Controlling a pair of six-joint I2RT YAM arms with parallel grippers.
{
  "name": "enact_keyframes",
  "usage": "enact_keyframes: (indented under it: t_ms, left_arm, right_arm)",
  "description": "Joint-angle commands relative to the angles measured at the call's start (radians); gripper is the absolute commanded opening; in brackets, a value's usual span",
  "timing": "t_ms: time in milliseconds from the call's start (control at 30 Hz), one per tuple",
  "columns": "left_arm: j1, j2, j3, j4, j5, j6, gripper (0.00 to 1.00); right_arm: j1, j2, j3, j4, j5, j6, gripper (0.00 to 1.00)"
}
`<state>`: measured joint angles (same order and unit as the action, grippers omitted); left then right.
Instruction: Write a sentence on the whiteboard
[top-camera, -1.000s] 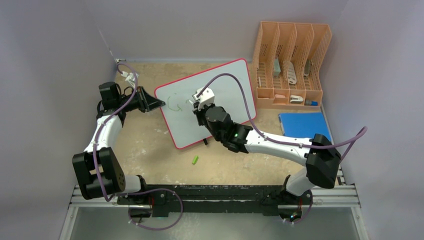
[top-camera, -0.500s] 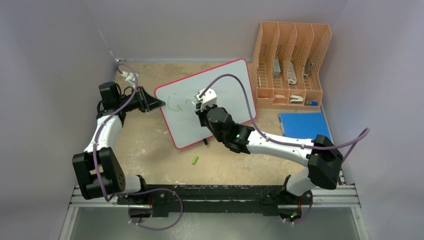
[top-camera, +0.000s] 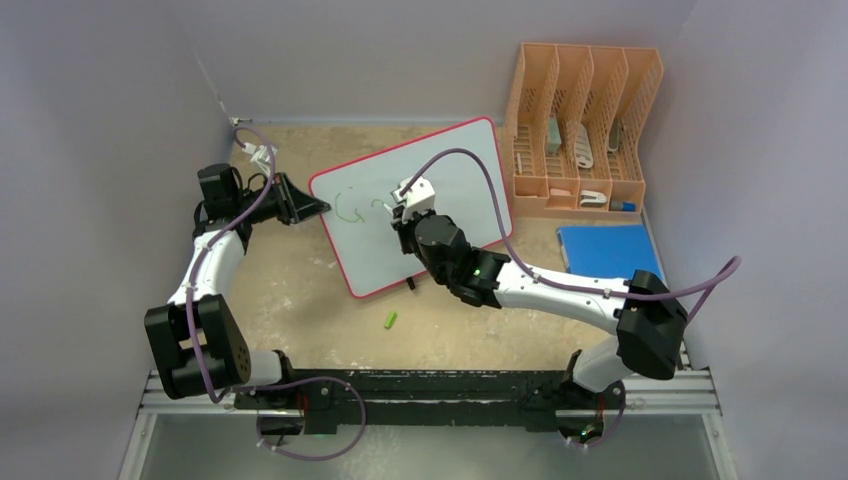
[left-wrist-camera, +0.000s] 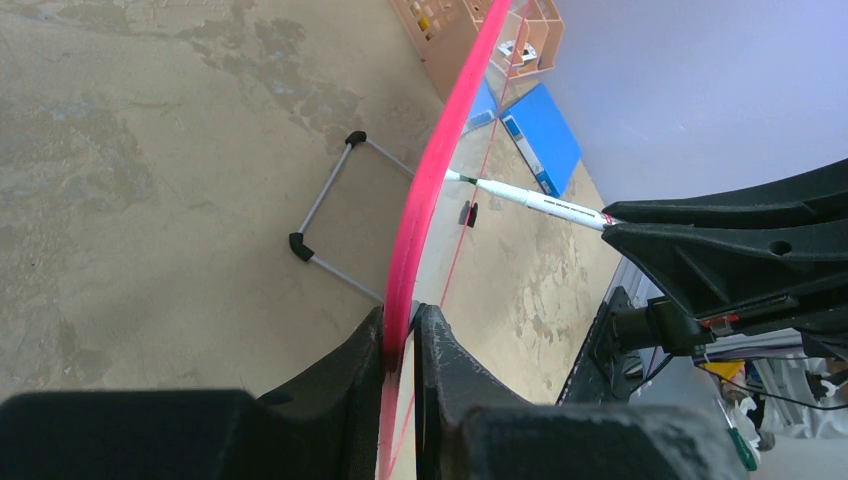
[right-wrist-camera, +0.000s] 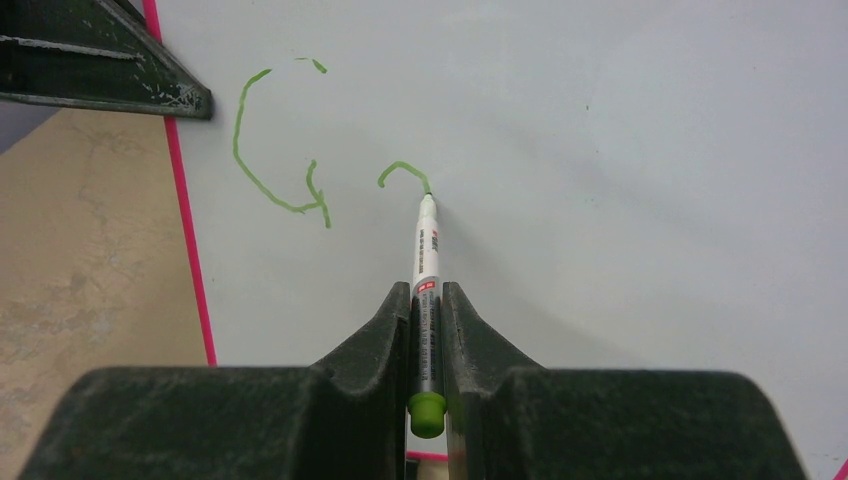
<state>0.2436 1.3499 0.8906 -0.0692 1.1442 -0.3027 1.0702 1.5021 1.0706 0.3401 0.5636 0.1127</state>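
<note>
Left fingers (left-wrist-camera: 372, 352) pinching whiteboard (right-wrist-camera: 620, 150) rim, right fingers (right-wrist-camera: 398, 312) clamping marker (right-wrist-camera: 427, 250), tip touching green stroke (right-wrist-camera: 400, 167)

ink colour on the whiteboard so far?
Light green. The strokes stand out on the pale whiteboard; the right wrist view shows it best.

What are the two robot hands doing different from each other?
The left gripper pinches the whiteboard by its red rim; the right gripper pinches a marker. The left gripper sits at the board's edge; the right gripper is over the board's face, with the marker tip touching the end of a green stroke. Both are black and shut on something.
</note>
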Motion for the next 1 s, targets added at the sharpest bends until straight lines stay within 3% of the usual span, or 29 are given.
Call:
enact_keyframes:
  t_ms: [0, 967]
  left_arm:
    - [-0.021, 0.003, 0.009, -0.027, -0.044, 0.027, 0.0]
    - [-0.021, 0.003, 0.006, -0.021, -0.04, 0.022, 0.0]
  right_arm:
    - [-0.006, -0.038, -0.013, -0.004, -0.004, 0.007, 0.0]
    - [0.02, -0.029, 0.017, -0.03, -0.047, -0.004, 0.0]
